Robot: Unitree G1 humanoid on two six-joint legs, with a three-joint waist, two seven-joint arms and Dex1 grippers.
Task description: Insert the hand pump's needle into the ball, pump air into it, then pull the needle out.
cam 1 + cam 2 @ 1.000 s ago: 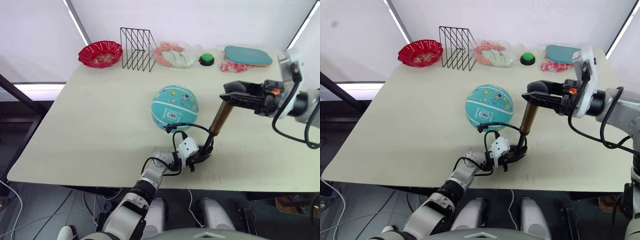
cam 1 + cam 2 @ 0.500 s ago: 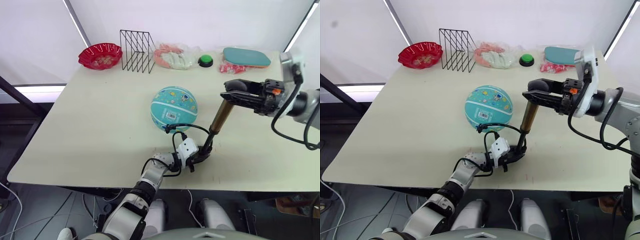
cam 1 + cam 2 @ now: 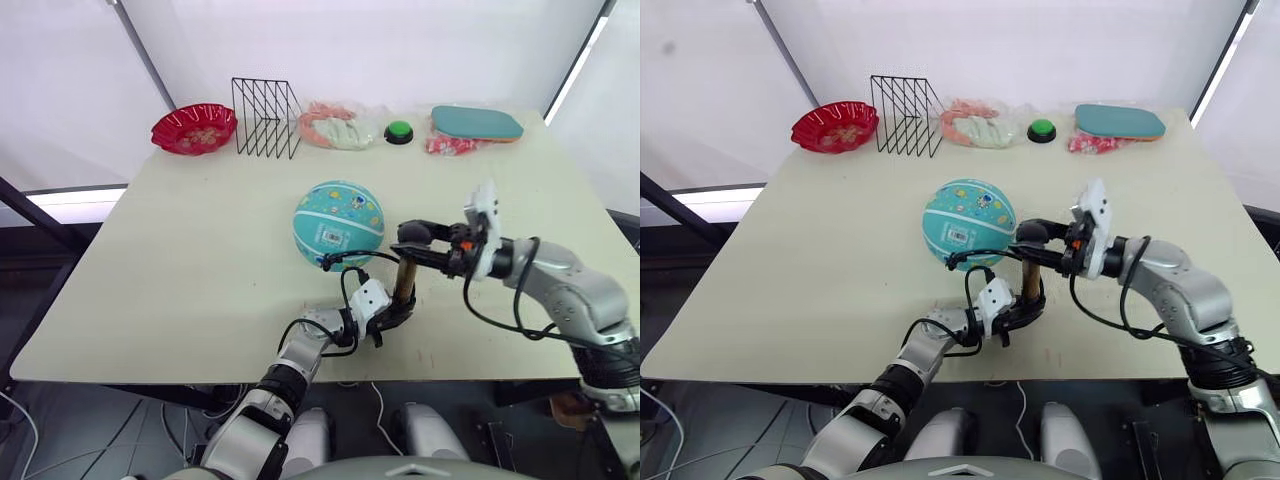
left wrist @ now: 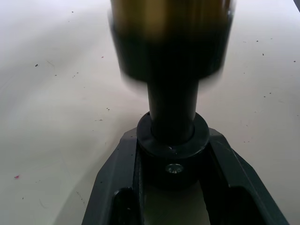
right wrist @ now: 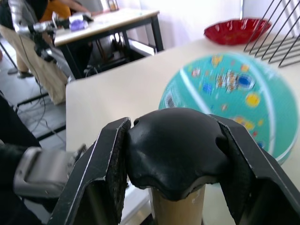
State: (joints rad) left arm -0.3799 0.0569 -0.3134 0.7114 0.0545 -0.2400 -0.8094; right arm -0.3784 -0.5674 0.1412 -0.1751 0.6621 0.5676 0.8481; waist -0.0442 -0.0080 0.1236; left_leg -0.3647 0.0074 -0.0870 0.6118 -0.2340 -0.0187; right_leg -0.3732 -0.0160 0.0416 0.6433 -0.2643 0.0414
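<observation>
bronze hand pump (image 3: 404, 277) stands upright just beside the teal ball (image 3: 338, 222), its base pinched by the left gripper (image 3: 392, 314), its handle clamped from the side by the right gripper (image 3: 412, 236).

The hand pump (image 3: 404, 280) looked brushed bronze metal with matt black caps; the ball (image 3: 338, 222) smooth rubber.

right tool (image 3: 412, 235) lower, hand pump (image 3: 404, 279) shortened (handle pressed down)
</observation>
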